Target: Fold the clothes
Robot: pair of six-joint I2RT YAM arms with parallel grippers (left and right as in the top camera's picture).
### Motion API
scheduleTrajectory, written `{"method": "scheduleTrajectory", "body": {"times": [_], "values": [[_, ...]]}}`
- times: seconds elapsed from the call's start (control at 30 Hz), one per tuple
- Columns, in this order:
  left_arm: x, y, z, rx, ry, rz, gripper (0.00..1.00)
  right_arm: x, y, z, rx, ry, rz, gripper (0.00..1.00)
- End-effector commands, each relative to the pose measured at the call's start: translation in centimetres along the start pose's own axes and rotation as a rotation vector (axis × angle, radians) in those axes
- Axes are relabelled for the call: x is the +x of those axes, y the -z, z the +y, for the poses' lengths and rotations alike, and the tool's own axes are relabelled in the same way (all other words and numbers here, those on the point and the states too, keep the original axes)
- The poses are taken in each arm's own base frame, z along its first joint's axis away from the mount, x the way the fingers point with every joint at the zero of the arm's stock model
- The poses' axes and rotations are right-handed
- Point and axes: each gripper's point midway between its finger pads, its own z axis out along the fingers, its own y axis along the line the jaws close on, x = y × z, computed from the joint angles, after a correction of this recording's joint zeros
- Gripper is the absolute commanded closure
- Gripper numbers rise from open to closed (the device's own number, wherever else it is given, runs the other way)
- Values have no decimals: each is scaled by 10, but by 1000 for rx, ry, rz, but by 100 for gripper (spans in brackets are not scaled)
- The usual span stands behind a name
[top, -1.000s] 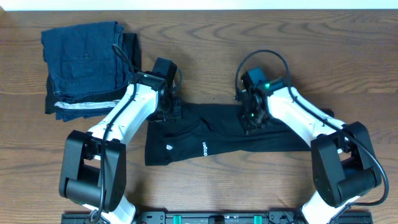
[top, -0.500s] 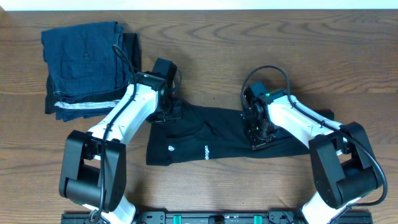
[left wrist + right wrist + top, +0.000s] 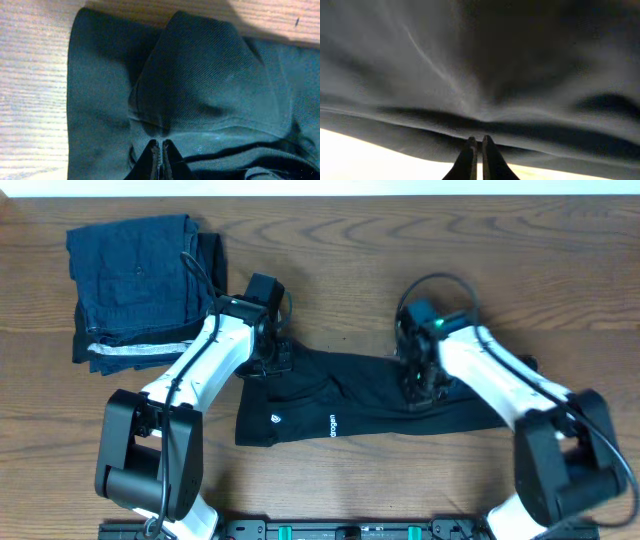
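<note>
Black T-shirt (image 3: 340, 405) lies as a long band across the middle of the frame. One lengthwise fold looks made, crosswise folds left to do. Left gripper (image 3: 272, 362) pressed together, over the shirt's left part; right gripper (image 3: 420, 385) likewise shut, empty, moving over fabric right of centre. Folded blue garments (image 3: 140, 280) wait upper left.

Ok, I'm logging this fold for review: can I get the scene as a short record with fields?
T-shirt: black, lying as a wide rumpled band on the table
left gripper: shut above the T-shirt's left part
right gripper: shut and empty, moving over the T-shirt's right half
blue garments: folded pile, far left, apart from the T-shirt
</note>
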Motion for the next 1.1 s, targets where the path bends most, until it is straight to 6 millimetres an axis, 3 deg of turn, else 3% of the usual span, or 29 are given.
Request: {"method": "scheduleTrajectory", "body": {"times": [0.0,0.13,0.33,0.5,0.8,1.07], "values": [[6,2,4,-11,17,14,94,-13,32,-17,8,-74,-109,93],[11,-1,6,-22,19,40,94,-6,33,-37,8,-153,-85,91],[14,-10,8,-35,23,69,94,-4,19,-63,6,-242,-91,93],[18,-16,11,-40,24,81,94,-3,-1,-59,-44,-249,-110,96],[23,-27,14,-40,24,81,94,29,-32,-67,22,-291,-31,99],[25,-29,15,-42,25,87,94,57,-35,-73,77,-390,70,99]]}}
